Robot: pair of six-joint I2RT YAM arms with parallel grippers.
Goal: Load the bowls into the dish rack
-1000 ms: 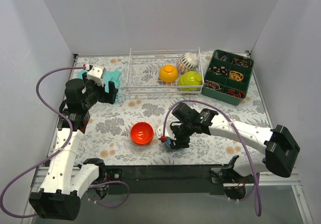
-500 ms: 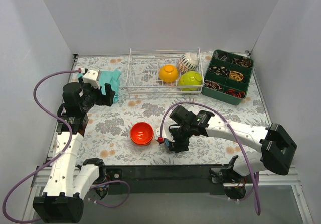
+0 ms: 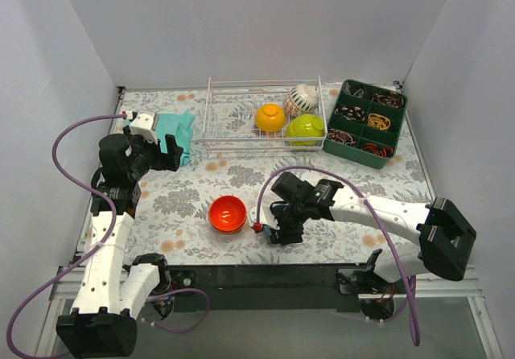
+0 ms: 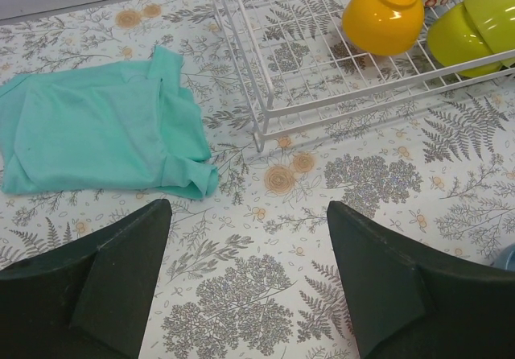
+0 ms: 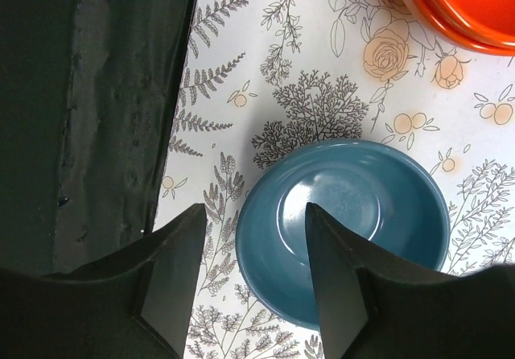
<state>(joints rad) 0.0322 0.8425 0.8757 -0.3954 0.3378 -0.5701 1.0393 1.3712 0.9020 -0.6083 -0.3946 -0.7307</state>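
While the right gripper [image 5: 256, 214] hangs low over the blue bowl [image 5: 378, 214] by the desk's near edge, its jaws are parted and straddle the rim. One finger is outside, one over the hollow, and nothing is clamped. Red-orange bowl [image 3: 228, 213] upright, near it on the left. Dish rack [image 3: 233, 124] at the far edge holds the orange-yellow bowl [image 3: 270, 117], lime-green bowl [image 3: 305, 129] and patterned bowl [image 3: 302, 96]. Left gripper [image 4: 248, 210] is wide open and holds nothing. It is above the desk beside the teal cloth [image 4: 96, 129], toward the far left corner.
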